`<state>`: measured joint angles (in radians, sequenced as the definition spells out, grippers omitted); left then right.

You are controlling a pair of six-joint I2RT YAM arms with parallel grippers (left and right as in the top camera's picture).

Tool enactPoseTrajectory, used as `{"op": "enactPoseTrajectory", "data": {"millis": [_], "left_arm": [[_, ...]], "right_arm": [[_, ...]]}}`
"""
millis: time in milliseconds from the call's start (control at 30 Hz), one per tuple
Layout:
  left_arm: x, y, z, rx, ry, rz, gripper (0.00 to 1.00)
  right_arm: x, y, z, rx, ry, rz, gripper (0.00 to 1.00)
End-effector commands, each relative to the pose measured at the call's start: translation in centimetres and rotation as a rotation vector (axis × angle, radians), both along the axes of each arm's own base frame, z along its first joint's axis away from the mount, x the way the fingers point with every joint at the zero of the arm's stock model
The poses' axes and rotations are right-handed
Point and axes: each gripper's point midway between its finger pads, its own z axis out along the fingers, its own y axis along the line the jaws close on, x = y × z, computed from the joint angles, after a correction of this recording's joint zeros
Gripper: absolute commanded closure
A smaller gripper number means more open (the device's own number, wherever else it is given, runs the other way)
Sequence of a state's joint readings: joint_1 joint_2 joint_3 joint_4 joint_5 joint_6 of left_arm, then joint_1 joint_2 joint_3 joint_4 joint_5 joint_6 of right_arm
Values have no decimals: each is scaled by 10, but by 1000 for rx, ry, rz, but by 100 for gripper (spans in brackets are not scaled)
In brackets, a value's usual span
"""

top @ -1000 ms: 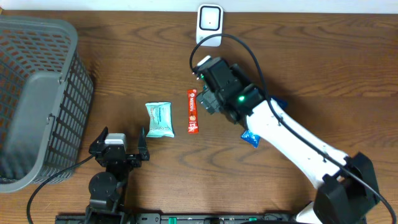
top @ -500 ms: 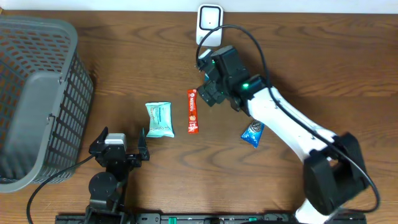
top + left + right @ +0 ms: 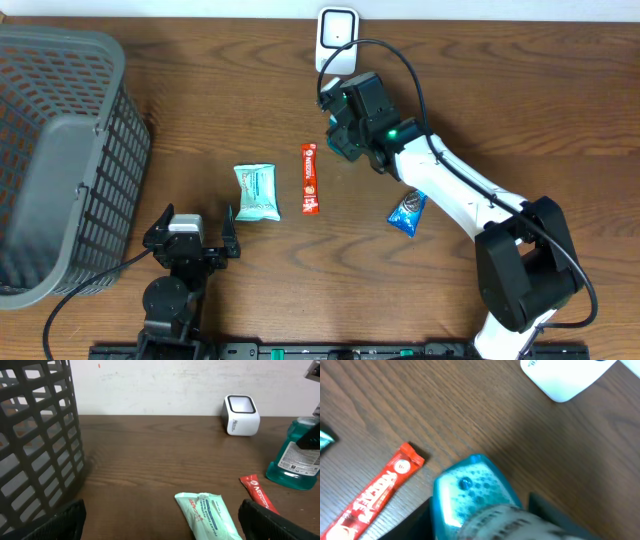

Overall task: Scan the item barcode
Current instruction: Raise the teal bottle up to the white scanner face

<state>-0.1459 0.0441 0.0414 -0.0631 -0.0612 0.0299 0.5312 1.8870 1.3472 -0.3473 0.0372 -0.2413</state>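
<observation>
A teal bottle (image 3: 295,455) of blue liquid with a white label stands on the table just right of the red stick's far end. My right gripper (image 3: 345,128) is closing on the bottle (image 3: 470,490): in the right wrist view its dark fingers (image 3: 412,520) flank the bottle on both sides. The white scanner (image 3: 337,38) stands at the table's back edge, a short way beyond the bottle. My left gripper (image 3: 196,225) rests near the front edge, open with nothing between its fingers (image 3: 65,520).
A pale green wipes packet (image 3: 256,191) and a red stick packet (image 3: 310,179) lie mid-table. A blue snack packet (image 3: 407,213) lies beside the right arm. A grey mesh basket (image 3: 60,150) fills the left side.
My right gripper moved back toward the scanner, uncovering the blue packet, and its jaws came in round the bottle. The left arm has not moved.
</observation>
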Motion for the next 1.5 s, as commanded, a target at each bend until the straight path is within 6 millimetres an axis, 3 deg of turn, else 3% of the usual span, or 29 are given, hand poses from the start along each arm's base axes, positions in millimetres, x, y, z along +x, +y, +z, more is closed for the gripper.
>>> {"op": "enactPoseTrajectory", "data": {"millis": [0, 167, 333, 700, 833, 1033, 1467], "left_arm": [[0, 0, -19, 6, 45, 2, 2], [0, 0, -19, 6, 45, 2, 2], [0, 0, -19, 6, 45, 2, 2], [0, 0, -19, 6, 45, 2, 2], [0, 0, -19, 6, 45, 2, 2], [0, 0, -19, 6, 45, 2, 2], [0, 0, -19, 6, 45, 2, 2]], "right_arm": [[3, -2, -1, 0, 4, -7, 55], [4, -2, 0, 1, 1, -6, 67], [10, -13, 11, -44, -51, -53, 70], [27, -38, 51, -170, -203, -114, 69], [38, -38, 64, -184, -271, -118, 69], [61, -41, 99, -199, -445, -160, 68], [93, -36, 146, -220, -711, -175, 69]]}}
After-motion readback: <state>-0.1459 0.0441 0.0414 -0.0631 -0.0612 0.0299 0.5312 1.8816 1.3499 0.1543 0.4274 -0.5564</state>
